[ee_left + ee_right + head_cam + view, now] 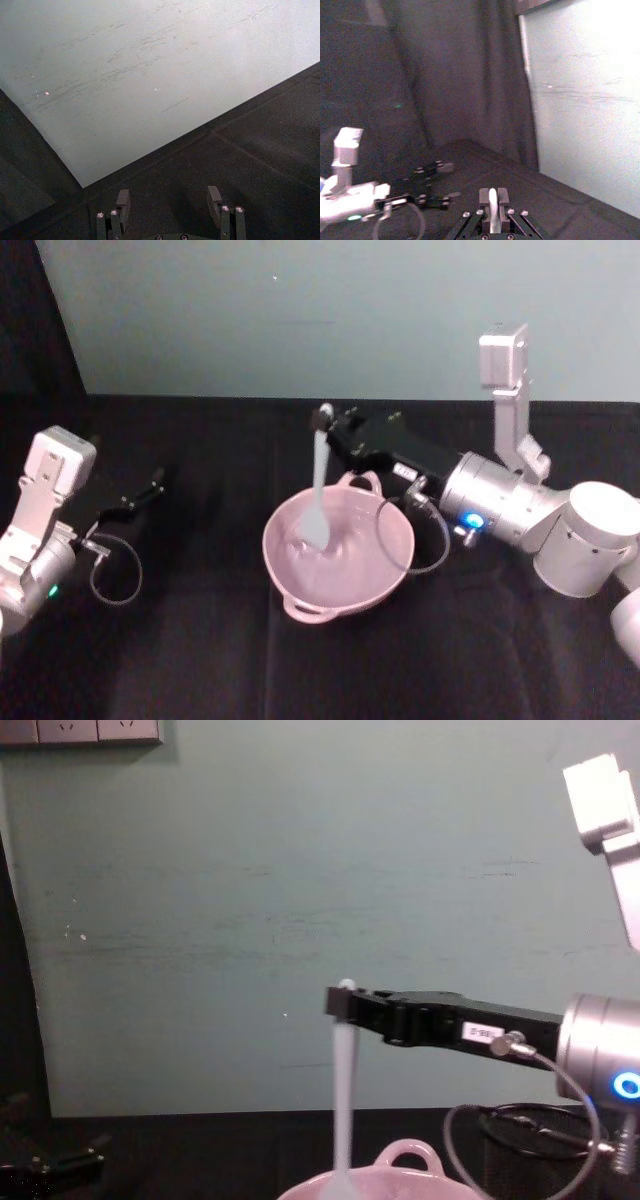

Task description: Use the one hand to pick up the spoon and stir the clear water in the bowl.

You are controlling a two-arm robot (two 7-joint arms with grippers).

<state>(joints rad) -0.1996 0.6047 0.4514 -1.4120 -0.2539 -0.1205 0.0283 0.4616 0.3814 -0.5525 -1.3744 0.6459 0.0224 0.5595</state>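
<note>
Chest view: right gripper (341,1002) holds spoon (343,1100) (upright)

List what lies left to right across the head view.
The left gripper, idle with fingers open → bowl → silver wrist of the right arm. Left out: the spoon and the right gripper shut on it, both overlapping the bowl.

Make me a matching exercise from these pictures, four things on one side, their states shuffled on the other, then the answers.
1. spoon
2. bowl
3. right gripper
4. left gripper

A. pale pink, loop handle on its rim
B. open, idle, off to the left
C. upright, head down in the bowl
D. shut on the spoon's handle end

Pairs: 1-C, 2-A, 3-D, 4-B
</note>
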